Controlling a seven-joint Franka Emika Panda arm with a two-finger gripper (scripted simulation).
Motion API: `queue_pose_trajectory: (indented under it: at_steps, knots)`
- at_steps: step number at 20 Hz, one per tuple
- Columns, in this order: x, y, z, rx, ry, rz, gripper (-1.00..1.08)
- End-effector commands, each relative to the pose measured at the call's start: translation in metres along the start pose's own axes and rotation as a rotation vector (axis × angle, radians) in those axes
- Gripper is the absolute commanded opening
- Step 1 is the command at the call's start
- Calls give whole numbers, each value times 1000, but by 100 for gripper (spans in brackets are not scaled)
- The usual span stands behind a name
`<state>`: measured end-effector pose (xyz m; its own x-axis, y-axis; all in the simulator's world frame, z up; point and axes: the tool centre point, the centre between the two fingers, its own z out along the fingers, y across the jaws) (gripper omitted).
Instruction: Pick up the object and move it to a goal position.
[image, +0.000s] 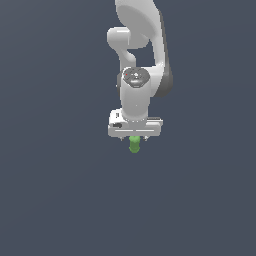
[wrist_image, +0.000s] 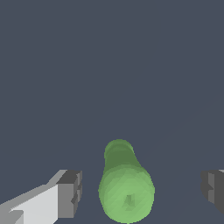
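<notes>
One Green Piece Between Spread Fingers

One white Panda arm (image: 142, 45) hung down the middle of the exterior view, its wrist pointing straight down over a plain dark grey-blue desk (image: 55, 200). At its lower end sat the wide white claw (image: 134, 141), and directly under the middle of that claw's body showed the object (image: 134, 144), a small bright green stubby cylinder, much narrower than the claw above it. In that view the green piece stood lengthwise below the claw's body, with only its lower part visible; the fingers themselves were too small to make out there.

The wrist view gave the closer look. The object (wrist_image: 126, 183) lay between the two fingers, seen nearly end-on: a broad rounded end faced the camera and a slimmer rounded end pointed away from it. One grey-tipped finger (wrist_image: 69, 194) stood to one side of it and the other finger (wrist_image: 213, 190) to the opposite side. Clear dark desk (wrist_image: 109, 65) showed between each pad and the green surface, so neither pad touched it. The claw (wrist_image: 141, 192) was therefore released, its jaws spread wide with the object centred roughly between them, somewhat nearer the first finger than the second. Whether the piece rested on the desk could not be told from either view.
</notes>
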<state>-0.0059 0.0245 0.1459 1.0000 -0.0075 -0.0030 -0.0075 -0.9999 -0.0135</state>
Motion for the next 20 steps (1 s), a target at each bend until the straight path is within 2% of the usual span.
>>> queue_pose_trajectory:
  at_steps: [1, 4, 11, 20]
  knots:
    - [0, 0, 0, 0, 0, 0, 100]
    - [-1, 6, 1, -3, -4, 10, 100]
    - [-7, 41, 7, -22, -25, 68, 100]
    - [-9, 34, 6, -20, -21, 55, 100]
